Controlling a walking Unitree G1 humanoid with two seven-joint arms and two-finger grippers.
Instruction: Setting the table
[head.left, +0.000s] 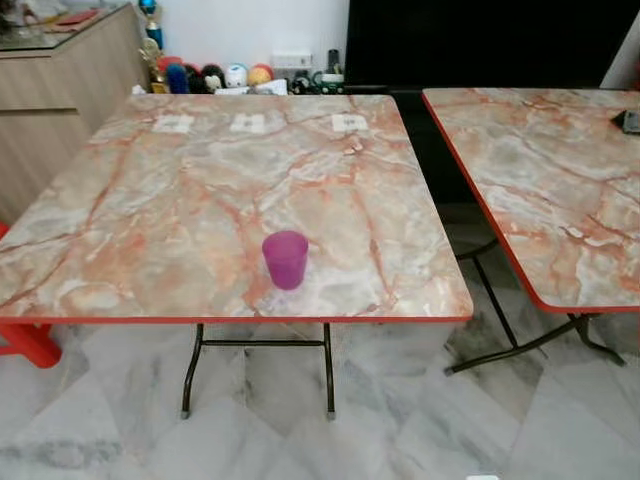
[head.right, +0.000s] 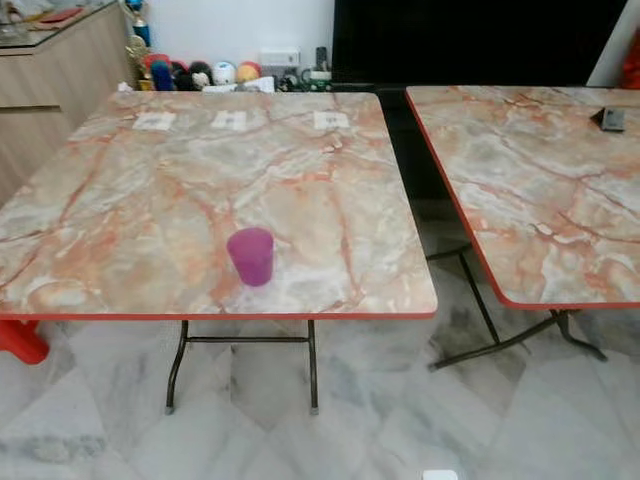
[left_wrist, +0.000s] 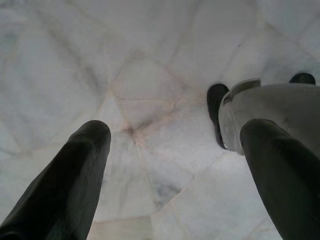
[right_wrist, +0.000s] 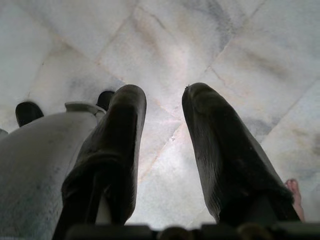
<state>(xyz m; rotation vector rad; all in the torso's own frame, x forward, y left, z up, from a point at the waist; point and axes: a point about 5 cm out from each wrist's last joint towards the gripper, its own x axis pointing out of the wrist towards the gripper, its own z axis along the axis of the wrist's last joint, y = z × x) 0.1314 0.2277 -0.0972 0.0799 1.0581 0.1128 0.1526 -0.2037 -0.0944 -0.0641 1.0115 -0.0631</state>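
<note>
A purple plastic cup (head.left: 285, 259) stands upright near the front edge of a folding table (head.left: 150, 200) with a marble-pattern top and red rim. Three small white squares (head.left: 248, 123) lie in a row along the table's far side. My left gripper (left_wrist: 175, 135) hangs over the tiled floor, its fingers wide apart and nothing between them. My right gripper (right_wrist: 164, 97) also points down at the floor, open with a narrower gap and nothing held. My own grey leg and dark foot (left_wrist: 217, 107) show beside each gripper.
A second marble-top table (head.left: 560, 180) stands to the right with a dark object (head.left: 630, 121) on its far edge; a floor gap separates them. A wooden cabinet (head.left: 60, 90) is at far left, toys (head.left: 215, 76) line the back wall, and a red stool (head.left: 25, 340) sits at left. A person's bare toes (right_wrist: 295, 190) show on the floor.
</note>
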